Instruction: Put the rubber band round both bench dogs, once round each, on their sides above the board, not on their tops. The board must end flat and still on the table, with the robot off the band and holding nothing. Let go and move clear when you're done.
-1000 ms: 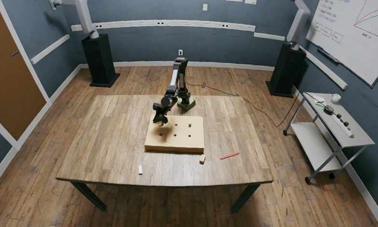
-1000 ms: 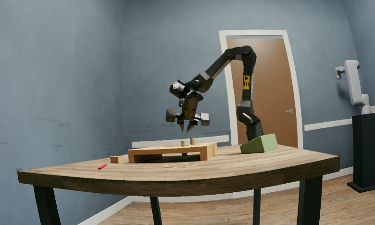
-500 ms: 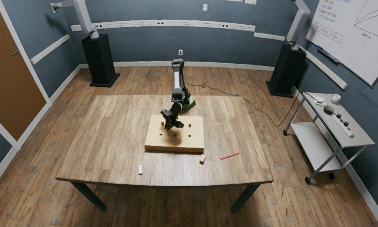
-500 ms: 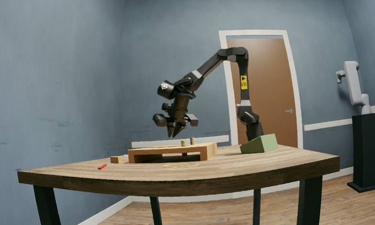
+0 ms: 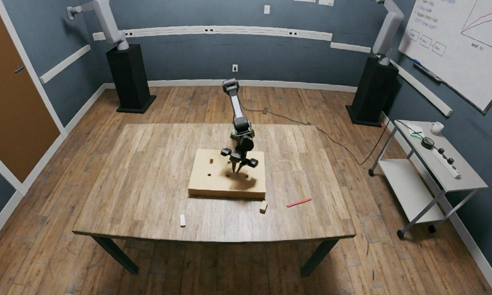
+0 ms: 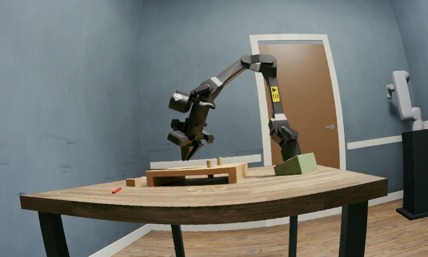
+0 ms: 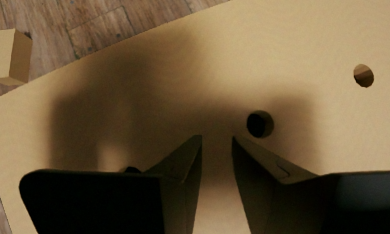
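Note:
The tan board (image 5: 218, 185) (image 6: 177, 173) (image 7: 297, 40) lies flat in the middle of the table. Two short bench dogs (image 6: 209, 163) (image 6: 219, 160) stand up from it; in the top view I see one dog (image 5: 211, 160) at the board's back left, and the arm hides the other. The rubber band (image 5: 285, 160) (image 6: 190, 190) lies as a thin ring on the table to the right of the board, touching neither dog. My gripper (image 5: 237, 169) (image 6: 188, 158) (image 7: 216, 143) points down just above the board's middle. Its fingers are nearly together with nothing between them. Two empty holes (image 7: 260, 124) (image 7: 363, 75) show in the wrist view.
A small wooden block (image 5: 263, 206) (image 6: 133, 182) (image 7: 7, 57) and a red stick (image 5: 298, 202) (image 6: 116, 190) lie on the table in front of the board. A small white piece (image 5: 182, 220) lies near the front edge. The arm's green base (image 6: 295, 163) sits at the back.

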{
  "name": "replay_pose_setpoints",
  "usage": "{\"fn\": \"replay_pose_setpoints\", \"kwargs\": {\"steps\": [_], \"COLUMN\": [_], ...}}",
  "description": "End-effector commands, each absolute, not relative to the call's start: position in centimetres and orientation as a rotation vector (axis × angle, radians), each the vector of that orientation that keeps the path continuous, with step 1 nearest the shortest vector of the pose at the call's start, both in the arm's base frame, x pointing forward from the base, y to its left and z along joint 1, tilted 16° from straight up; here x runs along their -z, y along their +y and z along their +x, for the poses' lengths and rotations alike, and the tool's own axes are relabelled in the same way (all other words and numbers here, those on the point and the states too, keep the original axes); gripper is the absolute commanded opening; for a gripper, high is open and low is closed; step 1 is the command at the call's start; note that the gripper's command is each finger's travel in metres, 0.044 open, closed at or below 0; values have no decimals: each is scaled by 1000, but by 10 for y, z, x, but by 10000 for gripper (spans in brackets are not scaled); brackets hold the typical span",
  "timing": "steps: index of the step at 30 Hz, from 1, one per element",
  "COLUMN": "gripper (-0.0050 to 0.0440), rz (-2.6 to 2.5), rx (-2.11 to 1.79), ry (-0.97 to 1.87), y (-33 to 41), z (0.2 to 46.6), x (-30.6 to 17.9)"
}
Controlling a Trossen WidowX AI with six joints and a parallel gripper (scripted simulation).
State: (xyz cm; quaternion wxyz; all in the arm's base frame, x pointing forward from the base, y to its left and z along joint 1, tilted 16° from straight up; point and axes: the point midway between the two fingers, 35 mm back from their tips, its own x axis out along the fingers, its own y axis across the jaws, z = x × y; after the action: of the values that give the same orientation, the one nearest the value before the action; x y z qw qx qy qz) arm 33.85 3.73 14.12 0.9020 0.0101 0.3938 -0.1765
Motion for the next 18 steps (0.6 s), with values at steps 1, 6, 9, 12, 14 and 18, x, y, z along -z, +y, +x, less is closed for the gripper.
{"fn": "replay_pose_setpoints", "kwargs": {"steps": [1, 6, 9, 12, 14, 18], "gripper": [80, 80, 80, 80, 80, 80], "rz": [-66, -161, -234, -309, -358, -432], "rx": [266, 171, 99, 26, -21, -91], "ry": [865, 915, 949, 979, 998, 1026], "y": [67, 95, 115, 135, 148, 166], "z": [341, 336, 330, 323, 318, 309], "x": [-140, -134, -130, -126, -123, -117]}}
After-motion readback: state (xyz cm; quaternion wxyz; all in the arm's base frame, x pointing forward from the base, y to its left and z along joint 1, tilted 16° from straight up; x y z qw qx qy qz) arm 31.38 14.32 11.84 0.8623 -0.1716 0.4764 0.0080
